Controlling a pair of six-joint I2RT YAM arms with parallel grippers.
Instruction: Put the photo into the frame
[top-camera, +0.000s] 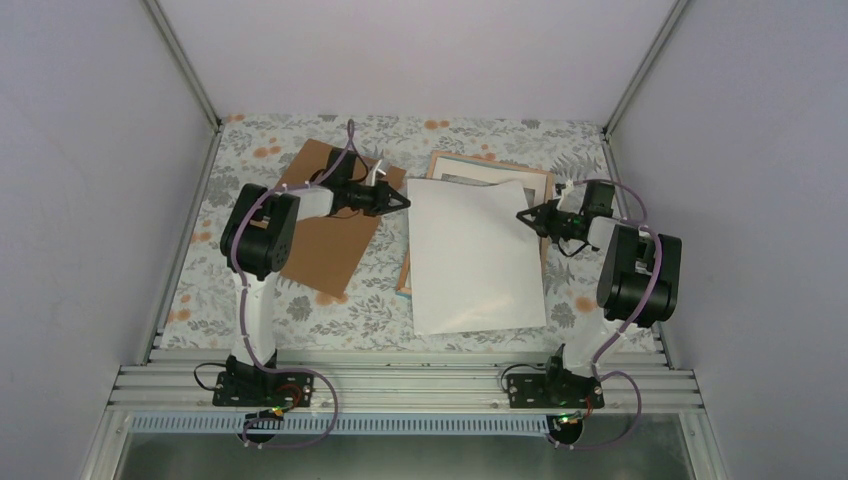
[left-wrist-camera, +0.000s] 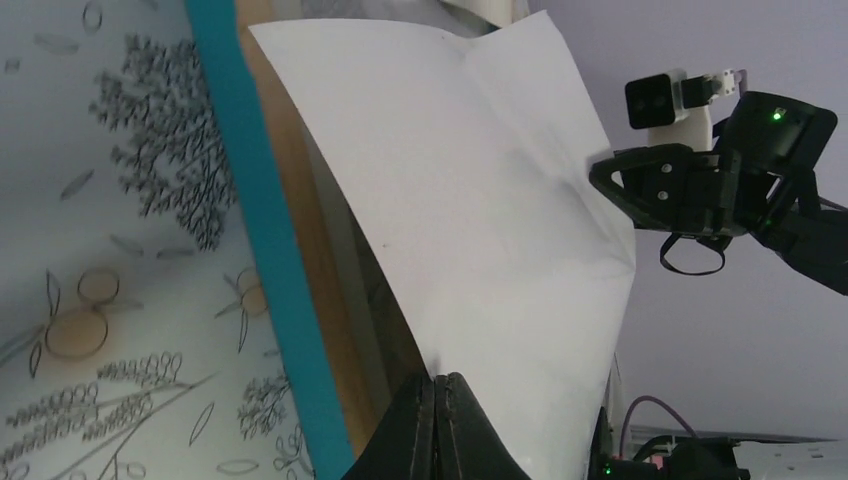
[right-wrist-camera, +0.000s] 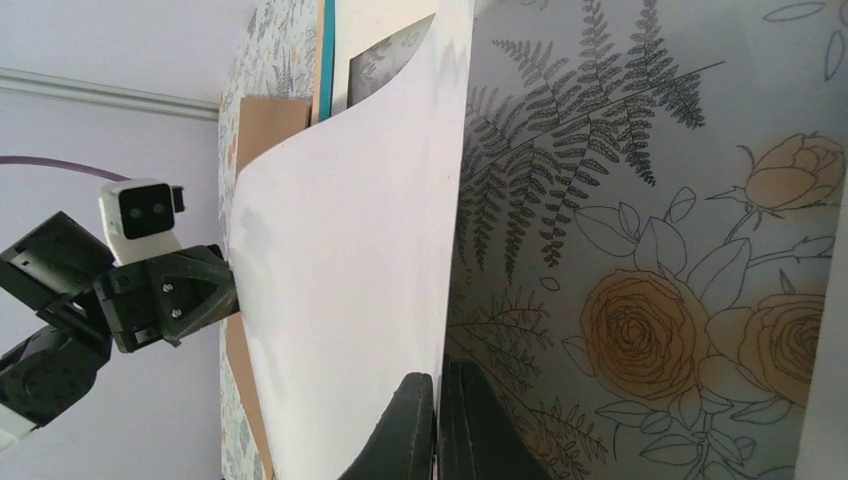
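The photo (top-camera: 475, 255) lies white back up, slightly bowed, over the frame (top-camera: 492, 163), whose wood edge shows at the back and along the left. My left gripper (top-camera: 405, 200) is shut on the photo's left edge near the far corner. My right gripper (top-camera: 520, 215) is shut on the photo's right edge. In the left wrist view the jaws (left-wrist-camera: 438, 385) pinch the white sheet (left-wrist-camera: 470, 180) beside the frame's turquoise strip (left-wrist-camera: 250, 230). In the right wrist view the jaws (right-wrist-camera: 438, 385) clamp the sheet's edge (right-wrist-camera: 350, 250). The printed side is hidden.
A brown backing board (top-camera: 335, 215) lies left of the frame, under the left arm. A cream mat border (top-camera: 470, 170) shows inside the frame at the back. Floral cloth (top-camera: 300, 310) covers the table. White walls close in on both sides.
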